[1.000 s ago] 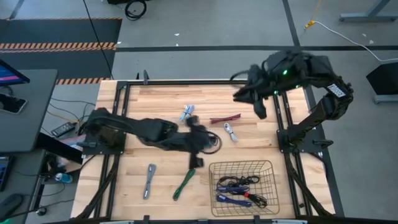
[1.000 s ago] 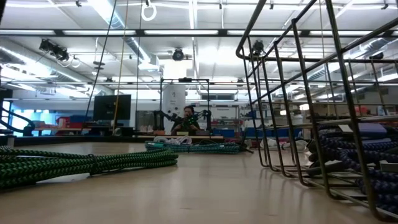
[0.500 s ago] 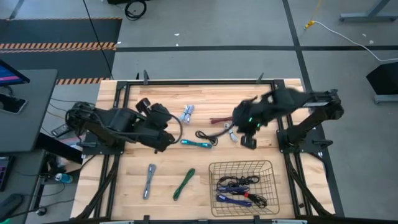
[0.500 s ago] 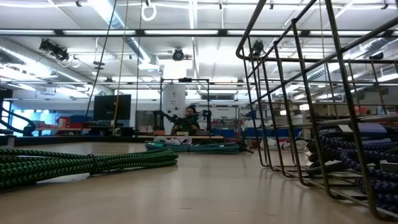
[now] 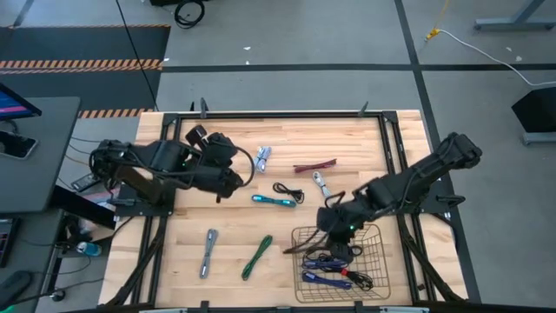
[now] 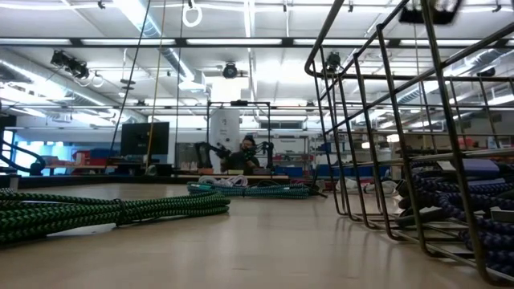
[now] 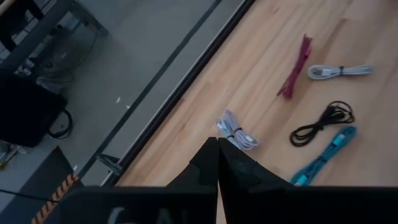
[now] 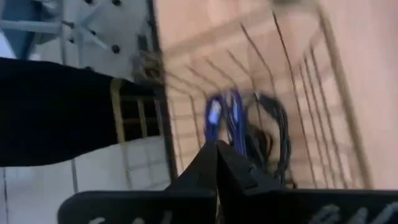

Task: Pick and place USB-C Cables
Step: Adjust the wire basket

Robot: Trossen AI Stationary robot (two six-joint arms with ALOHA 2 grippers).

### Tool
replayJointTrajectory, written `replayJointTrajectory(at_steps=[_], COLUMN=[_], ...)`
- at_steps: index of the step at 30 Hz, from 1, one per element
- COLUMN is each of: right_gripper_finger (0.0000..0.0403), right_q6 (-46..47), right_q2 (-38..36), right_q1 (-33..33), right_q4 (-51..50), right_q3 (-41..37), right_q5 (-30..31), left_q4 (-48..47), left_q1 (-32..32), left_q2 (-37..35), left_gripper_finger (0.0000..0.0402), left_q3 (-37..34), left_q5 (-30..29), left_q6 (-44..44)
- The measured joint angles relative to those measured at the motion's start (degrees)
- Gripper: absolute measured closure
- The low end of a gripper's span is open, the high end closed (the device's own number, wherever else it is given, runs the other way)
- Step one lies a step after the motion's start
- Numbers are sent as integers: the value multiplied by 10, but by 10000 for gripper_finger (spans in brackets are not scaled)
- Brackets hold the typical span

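Hovering over basket [image 5: 375,233], right tool [image 5: 340,248] above purple cables [image 5: 328,263].

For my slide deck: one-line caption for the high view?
Right gripper over the basket; left gripper waits; seven cables remain on the table.

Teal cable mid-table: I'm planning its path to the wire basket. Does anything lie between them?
No object lies between the teal braided cable and the bronze wire-mesh basket. However, the right gripper, shut, hangs over the basket's rim on that side; the left gripper waits off to the left.
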Motion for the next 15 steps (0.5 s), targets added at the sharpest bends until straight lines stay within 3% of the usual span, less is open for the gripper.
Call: replayJointTrajectory(at_steps=[8,15], right_gripper_finger=[402,402], right_q6=[54,31], right_q2=[0,0], right_q1=[9,-22], right_q4=[111,218], right_q3=[-108,-149], right_q5=[6,35], left_q4=[0,0], left_q1=[20,20], left_q2=[0,0], left_gripper_finger=[397,397], left_q3=[0,0], left_q5=[1,1], left_q6=[6,5])
